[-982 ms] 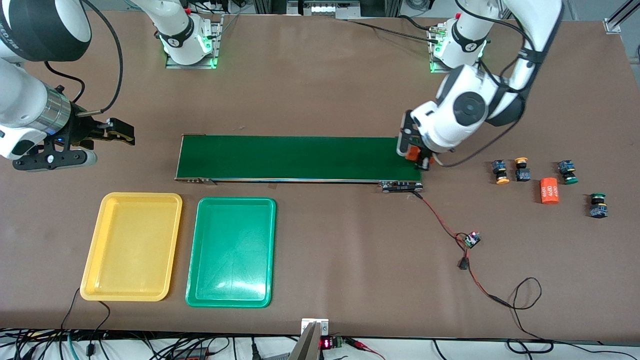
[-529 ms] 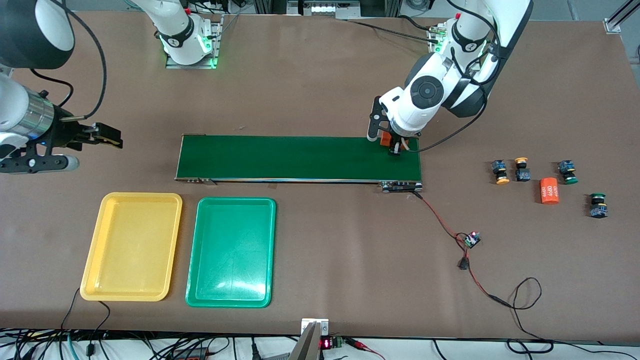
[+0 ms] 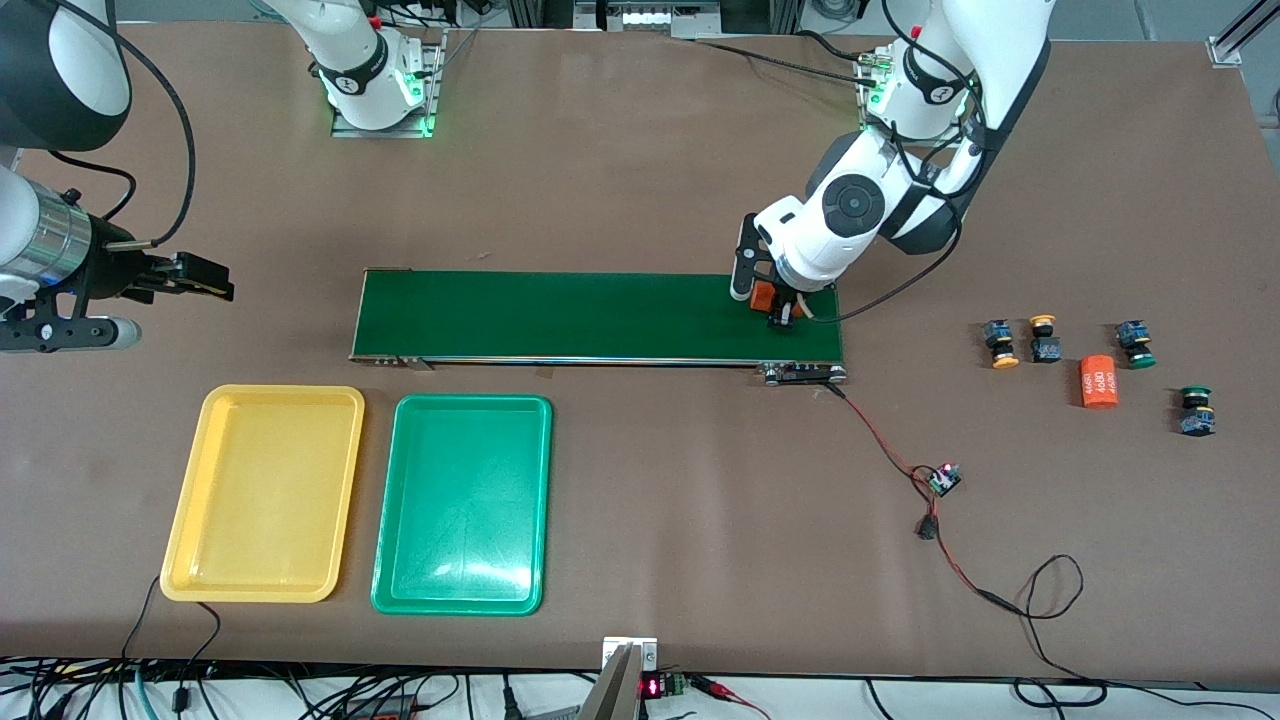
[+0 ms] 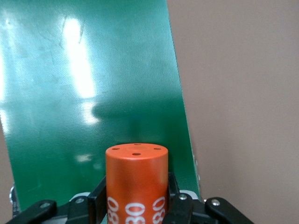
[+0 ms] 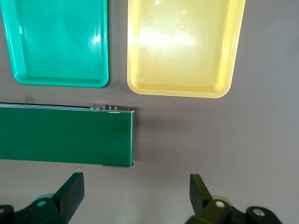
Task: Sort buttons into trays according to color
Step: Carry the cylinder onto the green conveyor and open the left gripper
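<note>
The left pincer, clenched on an orange printed cylinder, has swung over the long dark-green conveyor belt; the right pincer waits released, and no buttons are sorted.

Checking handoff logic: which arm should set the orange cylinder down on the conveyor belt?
Left. The left gripper already holds the orange cylinder over the conveyor belt, at the left arm's end. The right gripper waits open, off the belt's other end.
</note>
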Controlling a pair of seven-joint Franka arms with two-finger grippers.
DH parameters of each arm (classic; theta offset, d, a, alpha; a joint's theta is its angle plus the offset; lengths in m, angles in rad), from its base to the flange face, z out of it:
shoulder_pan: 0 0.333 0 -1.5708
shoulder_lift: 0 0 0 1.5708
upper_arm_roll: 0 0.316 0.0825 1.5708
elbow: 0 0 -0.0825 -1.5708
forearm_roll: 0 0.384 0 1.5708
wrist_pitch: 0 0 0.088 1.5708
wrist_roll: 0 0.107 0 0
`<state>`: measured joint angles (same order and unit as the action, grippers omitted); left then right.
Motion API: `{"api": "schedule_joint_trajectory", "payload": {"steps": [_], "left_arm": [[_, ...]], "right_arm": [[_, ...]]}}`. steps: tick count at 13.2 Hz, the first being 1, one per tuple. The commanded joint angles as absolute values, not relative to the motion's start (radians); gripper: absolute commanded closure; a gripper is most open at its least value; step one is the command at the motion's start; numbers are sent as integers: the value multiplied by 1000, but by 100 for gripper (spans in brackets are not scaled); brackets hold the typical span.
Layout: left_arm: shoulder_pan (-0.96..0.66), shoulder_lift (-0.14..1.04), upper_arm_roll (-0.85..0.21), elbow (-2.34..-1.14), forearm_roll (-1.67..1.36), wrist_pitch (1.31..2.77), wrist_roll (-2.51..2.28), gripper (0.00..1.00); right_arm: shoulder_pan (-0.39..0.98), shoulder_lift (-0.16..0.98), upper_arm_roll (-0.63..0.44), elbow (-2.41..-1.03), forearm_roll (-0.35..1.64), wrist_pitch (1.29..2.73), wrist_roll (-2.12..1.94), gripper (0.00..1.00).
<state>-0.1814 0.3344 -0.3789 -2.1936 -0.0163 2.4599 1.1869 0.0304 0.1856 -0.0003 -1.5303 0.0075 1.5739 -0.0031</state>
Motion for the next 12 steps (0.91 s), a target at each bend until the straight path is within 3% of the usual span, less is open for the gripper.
{"api": "schedule_joint_trajectory", "payload": {"steps": [1, 2, 3, 4, 5, 12], "left_arm": [[-184, 351, -377, -2175, -6, 2470, 1192, 100], [-184, 354, -377, -2175, -6, 2483, 1193, 98], [-184, 356, -377, -2175, -8, 2490, 1192, 83], [-184, 356, -377, -2174, -8, 2493, 1180, 38], [-183, 347, -377, -2172, -8, 2490, 1181, 0], [-95, 137, -380, -2146, -17, 2264, 1184, 0]], "right_arm": [[21, 183, 6, -1526, 26, 1568, -12, 0], [20, 184, 6, -1526, 26, 1569, -12, 0], [20, 183, 6, -1528, 26, 1574, -11, 0], [20, 184, 6, -1526, 28, 1575, -11, 0], [18, 184, 6, -1528, 37, 1574, -11, 0], [14, 190, 5, -1528, 64, 1621, -3, 0]]}}
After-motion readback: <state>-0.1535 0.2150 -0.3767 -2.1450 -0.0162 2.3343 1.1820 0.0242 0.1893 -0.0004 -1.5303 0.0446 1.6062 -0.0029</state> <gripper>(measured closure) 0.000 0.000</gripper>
